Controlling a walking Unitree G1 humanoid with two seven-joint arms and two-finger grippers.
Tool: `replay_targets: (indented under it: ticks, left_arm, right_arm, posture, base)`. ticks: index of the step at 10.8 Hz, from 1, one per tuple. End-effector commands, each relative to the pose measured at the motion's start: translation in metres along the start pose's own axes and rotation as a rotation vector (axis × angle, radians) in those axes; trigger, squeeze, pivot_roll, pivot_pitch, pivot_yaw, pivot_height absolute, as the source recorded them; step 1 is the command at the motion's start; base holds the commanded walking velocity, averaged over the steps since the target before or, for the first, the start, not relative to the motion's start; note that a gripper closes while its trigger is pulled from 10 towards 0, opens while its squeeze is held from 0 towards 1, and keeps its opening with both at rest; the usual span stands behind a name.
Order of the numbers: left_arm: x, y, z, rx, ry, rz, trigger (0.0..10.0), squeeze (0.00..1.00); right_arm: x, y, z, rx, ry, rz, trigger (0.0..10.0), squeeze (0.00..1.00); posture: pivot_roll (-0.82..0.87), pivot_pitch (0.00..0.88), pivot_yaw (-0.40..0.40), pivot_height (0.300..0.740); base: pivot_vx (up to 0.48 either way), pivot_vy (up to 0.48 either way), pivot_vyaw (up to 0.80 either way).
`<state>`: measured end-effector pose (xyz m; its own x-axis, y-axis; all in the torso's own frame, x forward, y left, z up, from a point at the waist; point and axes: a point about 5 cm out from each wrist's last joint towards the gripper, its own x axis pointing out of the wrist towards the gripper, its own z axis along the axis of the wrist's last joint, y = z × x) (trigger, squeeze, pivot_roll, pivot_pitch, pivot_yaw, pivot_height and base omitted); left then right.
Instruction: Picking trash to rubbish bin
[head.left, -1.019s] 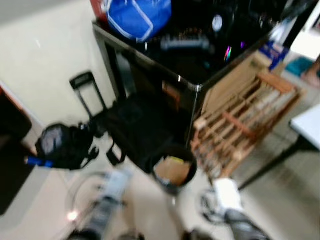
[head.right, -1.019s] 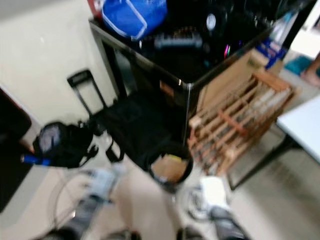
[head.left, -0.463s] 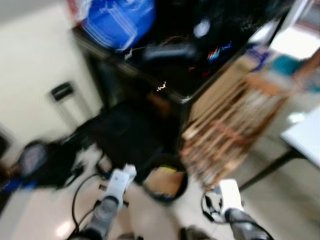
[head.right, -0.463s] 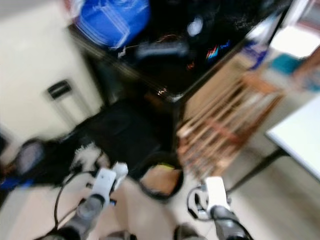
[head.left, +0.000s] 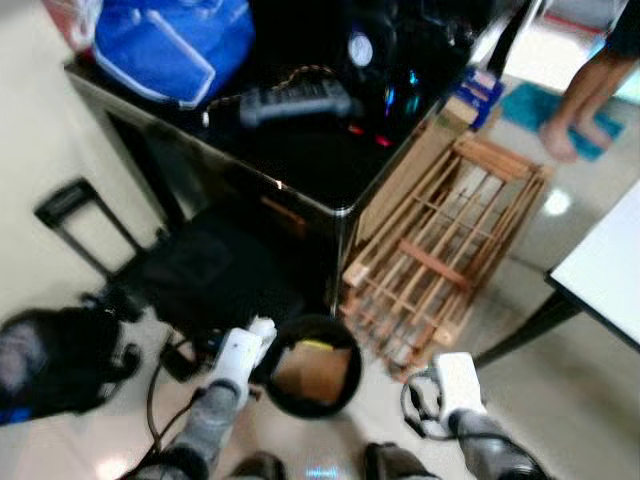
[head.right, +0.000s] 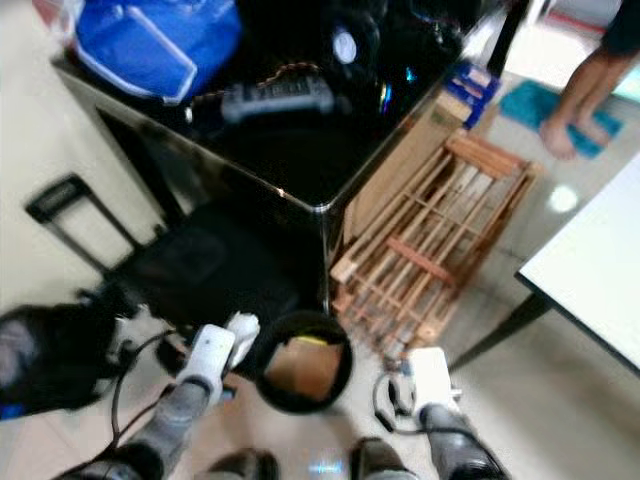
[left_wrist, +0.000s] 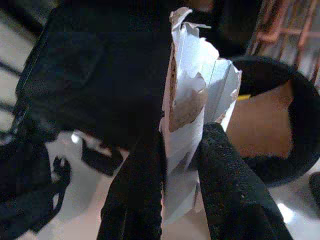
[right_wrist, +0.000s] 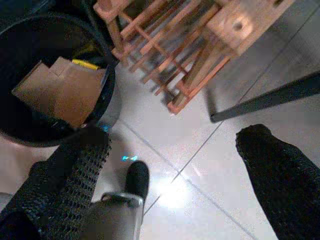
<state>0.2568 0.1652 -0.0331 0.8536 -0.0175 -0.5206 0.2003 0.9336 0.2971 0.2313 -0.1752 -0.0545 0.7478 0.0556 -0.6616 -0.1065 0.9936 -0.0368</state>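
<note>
1. Fingers (left_wrist: 145, 200) of the left gripper (left_wrist: 170, 185) clamp a torn white paper scrap (left_wrist: 192, 120) beside the round black rubbish bin (head.left: 310, 366).
2. Right gripper (right_wrist: 175, 165) hangs with fingers apart above the tiled floor (right_wrist: 200, 145).

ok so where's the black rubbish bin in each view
Left eye view: rubbish bin low centre, by the left gripper.
Right eye view: low centre.
Left wrist view: behind the torn paper.
Right wrist view: beside the wooden rack.
Shared landmark: brown cardboard inside it.
</note>
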Motion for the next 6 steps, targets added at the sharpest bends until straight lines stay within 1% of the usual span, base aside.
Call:
replay_targets:
  ticks: [1, 4, 6]
  left_arm:
    - [-0.0068, 0.0031, -0.0185, 0.005, 0.059, -0.004, 10.0, 0.0]
    - [-0.0079, 0.0048, -0.0221, 0.016, 0.076, 0.003, 10.0, 0.0]
    - [-0.008, 0.0061, -0.0226, 0.022, 0.079, 0.007, 10.0, 0.0]
  right_arm:
    - [-0.0024, 0.0077, -0.0119, 0.013, 0.039, 0.02, 10.0, 0.0]
    - [-0.0023, 0.0096, -0.0123, 0.01, 0.043, 0.03, 10.0, 0.0]
    - [-0.0021, 0.0118, -0.0124, 0.01, 0.044, 0.039, 10.0, 0.0]
  posture:
    - [0.01, 0.191, 0.035, 0.74]
    - [0.01, 0.187, 0.037, 0.74]
    - [0.01, 0.182, 0.04, 0.74]
  base:
    - [0.0, 0.0, 0.0]
    - [0.0, 0.0, 0.0]
    - [0.294, 0.0, 0.0]
